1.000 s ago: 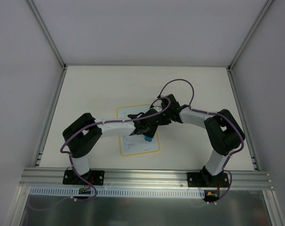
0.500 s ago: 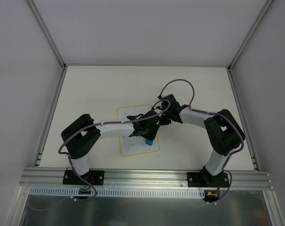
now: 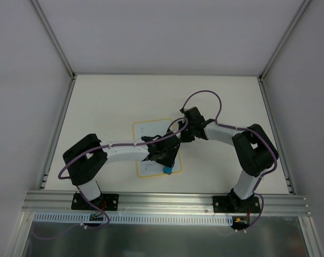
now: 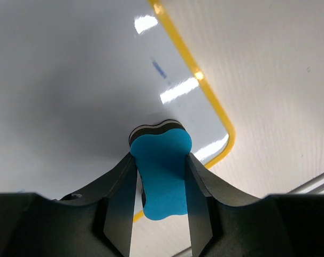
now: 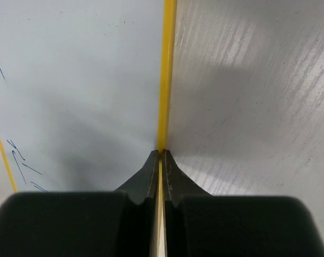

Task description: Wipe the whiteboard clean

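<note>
The whiteboard (image 3: 147,132) lies flat mid-table, white with a thin yellow border (image 4: 205,88). My left gripper (image 4: 160,158) is shut on a blue bone-shaped eraser (image 4: 161,171), whose far end rests on the board close to its near right corner. In the top view the eraser (image 3: 167,171) shows just beyond the left gripper (image 3: 164,160). A short blue mark (image 4: 159,69) remains by the border. My right gripper (image 5: 161,152) is shut, its tips on the board's yellow right edge (image 5: 167,69). Faint blue scribbles (image 5: 20,158) show at the board's far side.
The bare table (image 3: 108,101) surrounds the board. Grey enclosure walls stand on three sides. An aluminium rail (image 3: 167,201) runs along the near edge by the arm bases. A purple cable loop (image 3: 205,93) arches over the right wrist.
My left arm has slid the eraser across the board toward its near right corner. The right gripper has stayed on the board's edge.
</note>
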